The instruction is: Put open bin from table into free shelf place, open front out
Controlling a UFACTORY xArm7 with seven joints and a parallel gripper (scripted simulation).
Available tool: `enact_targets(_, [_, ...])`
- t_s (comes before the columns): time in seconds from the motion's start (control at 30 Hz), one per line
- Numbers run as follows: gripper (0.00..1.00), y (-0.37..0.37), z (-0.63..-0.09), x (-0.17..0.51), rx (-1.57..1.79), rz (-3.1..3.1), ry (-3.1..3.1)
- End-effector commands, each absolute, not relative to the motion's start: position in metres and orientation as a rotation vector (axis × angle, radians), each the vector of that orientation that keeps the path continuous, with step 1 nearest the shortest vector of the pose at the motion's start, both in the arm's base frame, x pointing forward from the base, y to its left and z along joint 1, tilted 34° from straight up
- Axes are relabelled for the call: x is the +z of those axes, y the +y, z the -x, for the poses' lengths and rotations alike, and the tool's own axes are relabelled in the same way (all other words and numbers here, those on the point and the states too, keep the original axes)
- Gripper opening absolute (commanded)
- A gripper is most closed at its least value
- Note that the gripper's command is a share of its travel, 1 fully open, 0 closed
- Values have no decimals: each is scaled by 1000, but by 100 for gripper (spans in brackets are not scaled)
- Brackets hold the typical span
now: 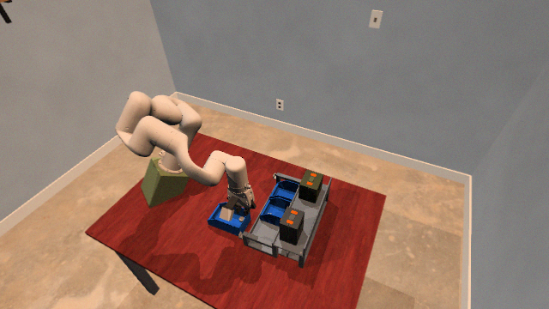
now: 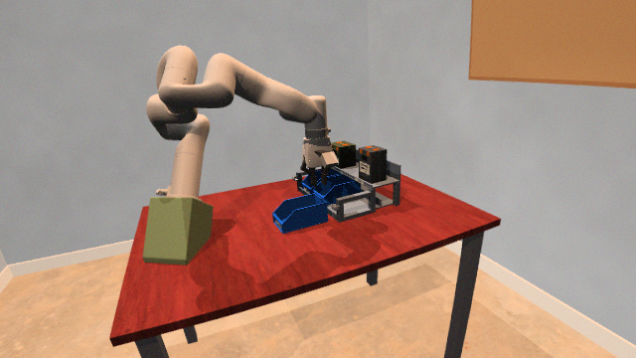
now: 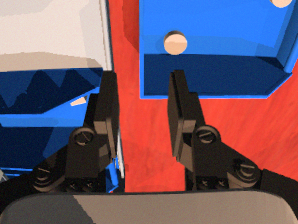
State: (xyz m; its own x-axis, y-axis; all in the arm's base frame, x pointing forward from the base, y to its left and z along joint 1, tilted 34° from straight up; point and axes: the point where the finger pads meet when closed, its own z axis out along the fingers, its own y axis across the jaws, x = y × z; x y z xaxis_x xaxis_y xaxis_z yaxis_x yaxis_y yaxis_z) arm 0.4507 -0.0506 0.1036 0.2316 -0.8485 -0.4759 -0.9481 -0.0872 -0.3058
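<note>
The blue open bin (image 1: pixel 233 226) (image 2: pixel 302 215) (image 3: pixel 215 25) stands level on the table, its high rear end toward the shelf (image 1: pixel 302 258) (image 2: pixel 397 194) and its low open front away from it. Small round light parts (image 3: pixel 175 43) lie in it. My gripper (image 1: pixel 244 209) (image 2: pixel 318 183) (image 3: pixel 143 89) is partly open and empty, pointing down above the gap between the bin and the shelf, near the bin's rear corner. Two blue bins (image 1: pixel 274 209) (image 1: pixel 286 189) stand side by side in the row. The free place (image 1: pixel 262 232) (image 3: pixel 50 32) is at the row's near end in the top view.
Two dark boxes with orange marks (image 1: pixel 292 225) (image 1: pixel 310 186) (image 2: pixel 373 164) (image 2: pixel 344 154) stand on the raised board behind the row. The arm's green base (image 1: pixel 165 189) (image 2: pixel 174 231) stands at the other end of the red table (image 1: pixel 184 257) (image 2: pixel 258 278).
</note>
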Motion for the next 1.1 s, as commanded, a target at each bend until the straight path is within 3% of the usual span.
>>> enact_targets(0.0, [33, -52, -451, 105, 231, 1958, 1644])
enact_targets(1.07, [33, -41, -456, 89, 231, 1958, 1644])
